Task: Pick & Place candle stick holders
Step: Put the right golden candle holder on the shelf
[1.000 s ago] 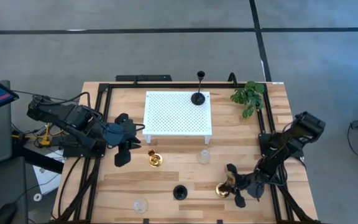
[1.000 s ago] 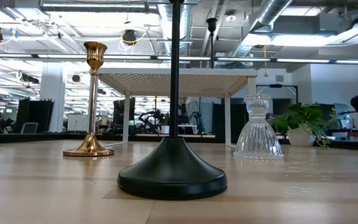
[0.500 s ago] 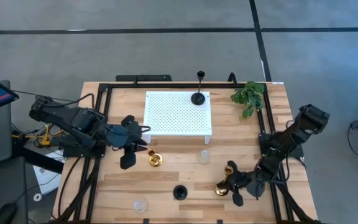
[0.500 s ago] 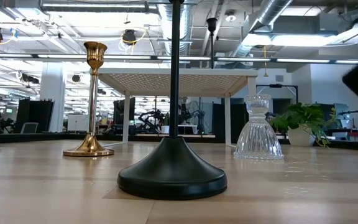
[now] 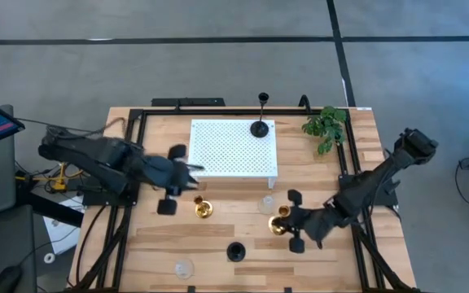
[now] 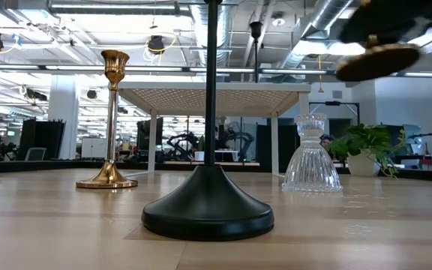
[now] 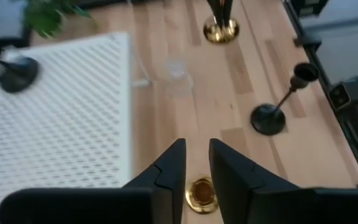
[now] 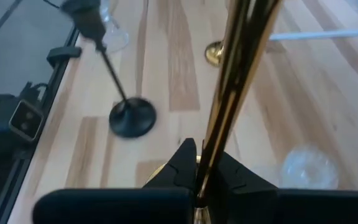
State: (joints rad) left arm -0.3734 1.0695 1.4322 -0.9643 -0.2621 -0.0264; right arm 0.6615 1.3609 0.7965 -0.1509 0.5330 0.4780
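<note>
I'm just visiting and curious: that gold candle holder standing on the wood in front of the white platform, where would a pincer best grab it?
Probably by the thin stem of the gold candle holder, below its cup. It stands upright on a wide round base, so closing from the sides across the stem looks easiest. The left pincer already hangs right above it.

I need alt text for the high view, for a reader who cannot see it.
The right gripper holds a gold candle holder near a clear holder. The left gripper is by the white platform, where a black holder stands.
</note>
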